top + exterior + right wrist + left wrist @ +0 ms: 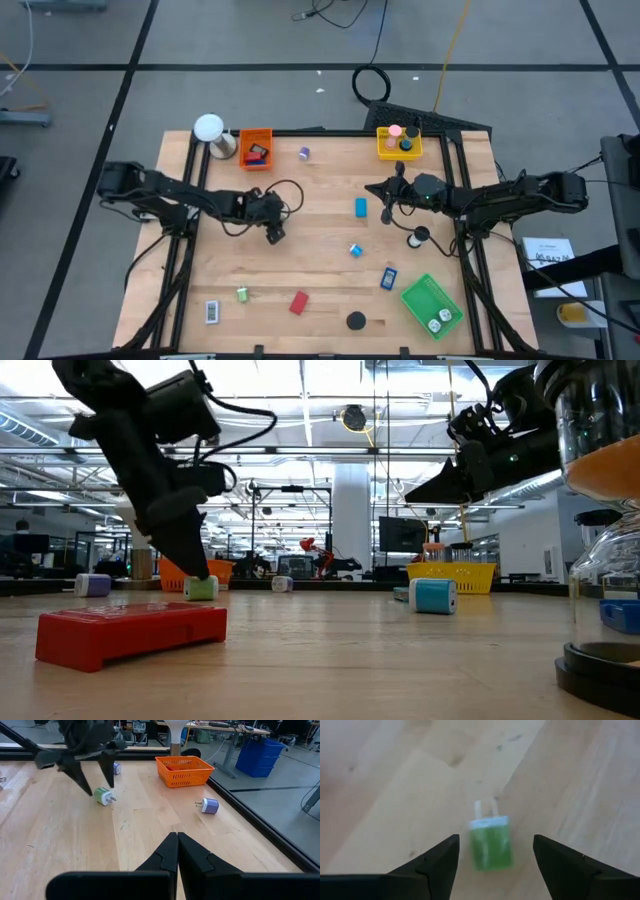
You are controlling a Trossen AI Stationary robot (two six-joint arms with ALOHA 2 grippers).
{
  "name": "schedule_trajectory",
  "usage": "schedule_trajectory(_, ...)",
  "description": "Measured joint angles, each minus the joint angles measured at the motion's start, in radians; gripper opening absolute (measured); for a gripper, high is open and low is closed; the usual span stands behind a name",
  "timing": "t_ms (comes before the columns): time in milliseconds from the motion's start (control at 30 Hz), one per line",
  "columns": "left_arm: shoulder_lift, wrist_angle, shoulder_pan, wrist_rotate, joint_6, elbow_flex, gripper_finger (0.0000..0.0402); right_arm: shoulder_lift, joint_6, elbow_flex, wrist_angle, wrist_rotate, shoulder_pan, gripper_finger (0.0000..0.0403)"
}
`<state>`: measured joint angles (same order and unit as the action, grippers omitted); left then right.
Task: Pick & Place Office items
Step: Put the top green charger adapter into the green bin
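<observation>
A small green piece with a white end and two prongs [491,845] lies on its side on the wood table. My left gripper [496,840] is open, and its fingers stand on either side of the piece without touching it. The right wrist view shows the same: left gripper [100,789] just above the green piece [103,796]. In the high view my left gripper [275,234] hides the piece. My right gripper [177,836] is shut and empty, hovering right of centre [388,212] near a blue piece [361,207].
Scattered on the table are a purple roll [304,152], blue pieces [355,250] [388,278], a second green roll [241,294], a red rectangle [298,302], a black-and-white rectangle [212,312] and a black disc [356,321]. Orange tray [255,148] and yellow tray [398,142] sit at the far edge, green tray [432,305] near right.
</observation>
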<state>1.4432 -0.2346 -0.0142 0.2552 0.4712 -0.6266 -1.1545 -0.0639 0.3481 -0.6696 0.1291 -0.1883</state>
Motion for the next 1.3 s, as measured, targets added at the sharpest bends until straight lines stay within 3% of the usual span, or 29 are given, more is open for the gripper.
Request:
schedule_trajectory(167,0.052,0.006,0.003,0.000,-0.004,0.000,0.0227,0.000,0.000,0.000,0.000,0.000,0.000,0.0000)
schedule_trajectory(333,0.063,0.002,0.000,0.010,-0.027,0.000,0.0173,0.000,0.000,0.000,-0.001,0.000,0.000,0.0000)
schedule_trajectory(433,0.063,0.020,-0.008,0.055,-0.045,0.000,0.0134,0.000,0.000,0.000,0.001,0.000,0.000,0.0000)
schedule_trajectory(500,0.063,0.059,-0.015,0.098,-0.051,0.004,0.0130,0.000,0.000,0.000,0.007,0.000,0.000,0.0000)
schedule_trajectory(633,0.062,0.311,-0.023,0.115,-0.106,0.075,0.0130,0.000,0.038,0.000,0.023,-0.002,0.000,0.0000)
schedule_trajectory(833,0.082,0.969,-0.018,0.115,-0.265,0.277,0.0130,0.002,0.183,0.009,0.027,-0.003,-0.008,0.0000)
schedule_trajectory(967,0.146,1.270,-0.002,0.089,-0.363,0.331,0.0130,-0.014,0.287,0.074,0.117,-0.003,-0.008,0.0002)
schedule_trajectory(1133,0.276,1.368,0.021,0.069,-0.461,0.269,0.0130,-0.112,0.405,0.222,0.307,-0.012,0.002,0.0035)
schedule_trajectory(1300,0.410,1.367,0.035,0.170,-0.542,0.150,0.0130,-0.266,0.535,0.360,0.405,-0.087,0.002,0.0096)
